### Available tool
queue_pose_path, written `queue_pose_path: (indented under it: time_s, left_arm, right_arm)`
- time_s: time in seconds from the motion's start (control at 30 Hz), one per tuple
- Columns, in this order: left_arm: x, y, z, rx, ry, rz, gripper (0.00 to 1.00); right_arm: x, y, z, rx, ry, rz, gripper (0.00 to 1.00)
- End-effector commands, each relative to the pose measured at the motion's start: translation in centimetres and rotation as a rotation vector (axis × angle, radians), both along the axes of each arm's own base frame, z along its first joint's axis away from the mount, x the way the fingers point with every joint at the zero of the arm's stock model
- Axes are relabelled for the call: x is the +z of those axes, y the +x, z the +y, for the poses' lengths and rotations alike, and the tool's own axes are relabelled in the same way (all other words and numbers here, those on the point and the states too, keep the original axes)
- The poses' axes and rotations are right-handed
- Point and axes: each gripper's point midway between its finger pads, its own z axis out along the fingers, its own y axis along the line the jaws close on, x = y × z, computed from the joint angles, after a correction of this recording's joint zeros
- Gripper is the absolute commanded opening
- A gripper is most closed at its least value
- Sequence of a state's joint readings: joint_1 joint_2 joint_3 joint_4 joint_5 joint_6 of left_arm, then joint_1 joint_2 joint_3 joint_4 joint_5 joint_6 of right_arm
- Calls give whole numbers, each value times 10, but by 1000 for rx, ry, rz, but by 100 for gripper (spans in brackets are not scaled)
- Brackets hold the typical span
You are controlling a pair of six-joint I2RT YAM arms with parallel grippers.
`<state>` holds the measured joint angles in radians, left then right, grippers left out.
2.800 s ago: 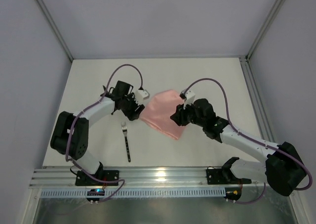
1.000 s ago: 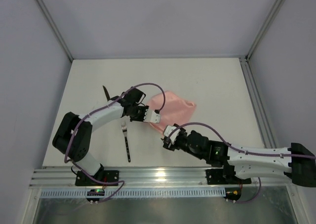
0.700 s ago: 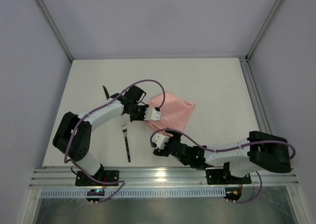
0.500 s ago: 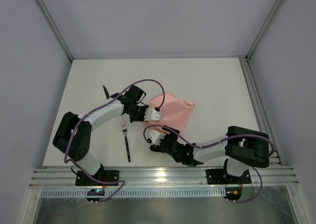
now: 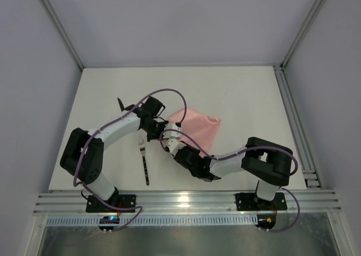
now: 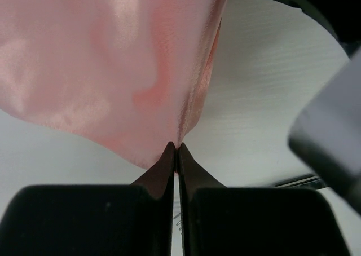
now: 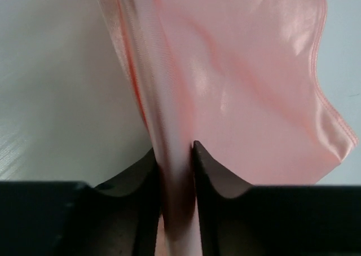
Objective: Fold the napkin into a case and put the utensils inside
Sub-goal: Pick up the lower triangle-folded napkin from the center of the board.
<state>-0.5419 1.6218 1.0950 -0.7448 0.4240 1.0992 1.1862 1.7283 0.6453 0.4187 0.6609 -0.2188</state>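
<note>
The left hand is pressed together, and its two dark fingers meet at their tips on a thin edge of the napkin. No gap shows between the tips. In the left wrist view the pale-pink cloth rises from this pinch and fans out to fill the upper left of the view, with a seam running straight up from the grip point. The right hand is clamped on a thicker, bunched fold of the same napkin. The fold separates its fingers slightly and passes down between them. In the right wrist view the rest of the cloth spreads up and to the right of that hand, ending in a hemmed, wavy edge. In the top view both hands sit close together at the napkin's near-left corner, and the cloth extends from them toward the far right over the bench. The fork lies flat on the bench near and to the left of the hands, clear of the napkin, with its tines toward the far side. The knife lies farther left, beyond the left arm and partly hidden by it.
</note>
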Motion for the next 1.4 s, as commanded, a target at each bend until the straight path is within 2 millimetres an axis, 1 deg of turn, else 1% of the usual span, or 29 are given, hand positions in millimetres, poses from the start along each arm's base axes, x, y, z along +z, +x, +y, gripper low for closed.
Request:
queue_pose_path:
  time_s: [0.0, 0.03, 0.07, 0.1, 0.13, 0.17, 0.23, 0.27, 0.3, 0.37, 0.4, 0.43, 0.47, 0.5, 0.57, 0.6, 0.63, 0.7, 0.73, 0.77, 0.83, 0.93, 1.0, 1.07, 1.1, 1.2, 1.23, 1.27, 1.37]
  left_arm:
    - [17, -5, -7, -9, -57, 42, 0]
    - [17, -5, -6, -9, -57, 44, 0]
    - [17, -5, -5, -6, -57, 46, 0]
    - [16, -7, -4, -7, -53, 54, 0]
    - [16, -7, -3, -5, -50, 61, 0]
    - [17, -7, -1, -5, -49, 64, 0]
    - [17, -14, 3, -11, -38, 95, 0]
    - [20, -13, 4, -17, -38, 98, 0]
    - [21, -14, 7, -12, -38, 109, 0]
    - [25, -18, 9, -15, -38, 130, 0]
    - [27, -18, 11, -13, -35, 135, 0]
    - [28, -23, 13, -15, -34, 156, 0]
    - [32, -25, 14, -33, -35, 152, 0]
    - [33, -28, 15, -41, -32, 160, 0]
    - [36, -35, 18, -54, -27, 180, 0]
    - [37, -37, 19, -64, -24, 181, 0]
    - [37, -38, 20, -65, -21, 187, 2]
    - [38, -40, 21, -67, -13, 192, 8]
    - [38, -40, 22, -67, -13, 192, 21]
    - [38, -39, 22, -65, -13, 190, 28]
    - [41, -39, 21, -71, -23, 188, 42]
    - [45, -41, 21, -93, -43, 197, 55]
    - [48, -45, 15, -110, -86, 212, 60]
    - [50, -48, 9, -123, -129, 210, 81]
    - [50, -48, 6, -120, -146, 208, 83]
    - [40, -34, -6, -49, -197, 177, 84]
    - [39, -16, -14, -27, -225, 116, 84]
    - [33, -14, -16, 31, -232, 143, 84]
    - [29, 2, -25, 75, -257, 123, 81]
  right_arm:
    - [-14, -1, -6, -32, -21, 64, 28]
    - [-12, 1, -6, -32, -14, 73, 20]
    - [-14, -2, -6, -22, -14, 104, 4]
    - [-12, -3, -4, -12, -4, 120, 4]
    - [-1, -3, 1, 6, 29, 127, 4]
    - [-2, -14, 6, 56, 30, 180, 4]
    - [13, -17, 12, 96, 72, 214, 4]
    - [12, -23, 10, 119, 65, 254, 4]
    - [13, -33, 17, 177, 91, 313, 4]
    - [20, -42, 19, 230, 128, 369, 4]
    - [19, -54, 25, 287, 155, 429, 4]
    - [19, -60, 24, 314, 165, 473, 4]
    - [22, -63, 26, 341, 194, 512, 4]
    - [26, -73, 32, 396, 227, 568, 4]
    - [30, -80, 35, 442, 264, 624, 4]
    - [32, -79, 35, 451, 290, 652, 4]
    - [36, -89, 39, 504, 325, 709, 4]
    - [37, -87, 38, 521, 354, 748, 4]
    - [38, -86, 37, 529, 367, 762, 4]
    - [39, -88, 38, 548, 386, 784, 4]
    - [38, -81, 35, 543, 424, 811, 4]
    - [37, -68, 31, 525, 472, 826, 4]
    - [38, -67, 30, 535, 506, 854, 4]
    - [36, -65, 29, 540, 529, 869, 4]
    - [36, -64, 29, 542, 534, 870, 4]
    - [30, -58, 26, 528, 551, 884, 4]
    - [30, -57, 26, 530, 554, 883, 4]
    - [26, -55, 25, 524, 556, 894, 4]
    - [26, -56, 27, 542, 569, 907, 4]
